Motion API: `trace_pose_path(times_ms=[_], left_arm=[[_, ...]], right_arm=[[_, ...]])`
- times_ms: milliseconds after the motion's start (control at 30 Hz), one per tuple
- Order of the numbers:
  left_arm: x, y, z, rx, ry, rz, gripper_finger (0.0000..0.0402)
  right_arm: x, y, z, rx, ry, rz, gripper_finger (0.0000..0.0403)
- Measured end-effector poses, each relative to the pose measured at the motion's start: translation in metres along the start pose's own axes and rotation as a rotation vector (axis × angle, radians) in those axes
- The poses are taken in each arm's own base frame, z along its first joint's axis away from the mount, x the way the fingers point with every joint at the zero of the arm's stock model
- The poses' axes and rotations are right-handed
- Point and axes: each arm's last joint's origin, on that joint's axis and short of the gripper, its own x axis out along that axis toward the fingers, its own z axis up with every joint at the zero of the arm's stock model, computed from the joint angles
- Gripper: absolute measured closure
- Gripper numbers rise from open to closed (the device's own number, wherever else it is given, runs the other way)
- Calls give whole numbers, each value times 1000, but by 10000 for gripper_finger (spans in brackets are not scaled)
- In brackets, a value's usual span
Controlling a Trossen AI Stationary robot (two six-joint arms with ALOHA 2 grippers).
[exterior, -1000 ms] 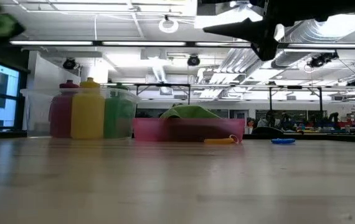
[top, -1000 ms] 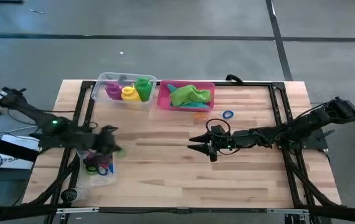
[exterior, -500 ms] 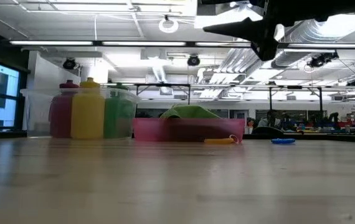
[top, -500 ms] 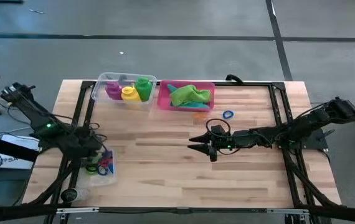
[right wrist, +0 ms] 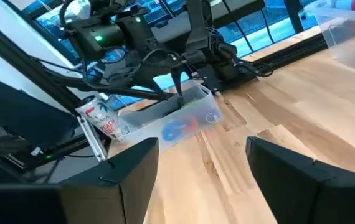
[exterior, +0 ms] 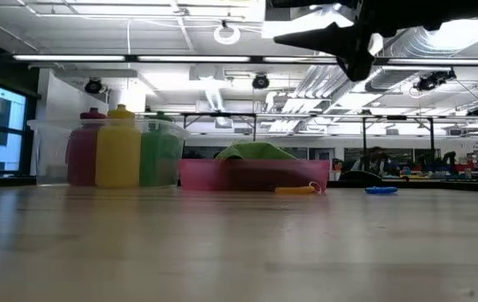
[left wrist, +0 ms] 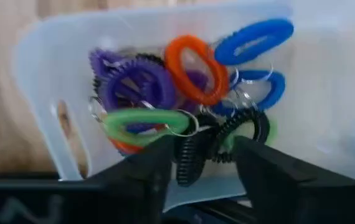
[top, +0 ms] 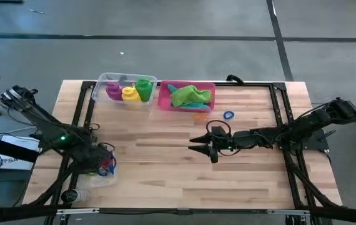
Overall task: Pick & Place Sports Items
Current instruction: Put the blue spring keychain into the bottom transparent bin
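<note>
Left claw, fingers spread, hangs over my clear tub of coloured rings. Far tub holds three bottles; pink tray holds green cloth.

Overhead camera looks down at a slant; low camera level across the table; both share the bottles.

The left gripper came back from just past the clear tub's inner edge and dropped down over the tub, ending right above the pile of coiled rings. Its fingers had parted slightly. The green ring it carried a second ago now lay in the tub among the others.
</note>
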Motion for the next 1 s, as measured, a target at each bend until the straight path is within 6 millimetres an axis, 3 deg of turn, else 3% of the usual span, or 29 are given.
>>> trace_pose_path(times_ms=[167,500,733,1000], left_arm=[[3,0,3,-4,17,9,231],[-17,15,5,-35,-179,-5,248],[-35,28,9,-42,-413,18,253],[-48,40,21,2,-620,106,253]], right_arm=[[1,-4,0,-50,24,-4,211],[-6,-38,13,-58,168,-142,211],[-33,-62,32,-95,262,-301,211],[-66,-83,39,-194,434,-450,211]])
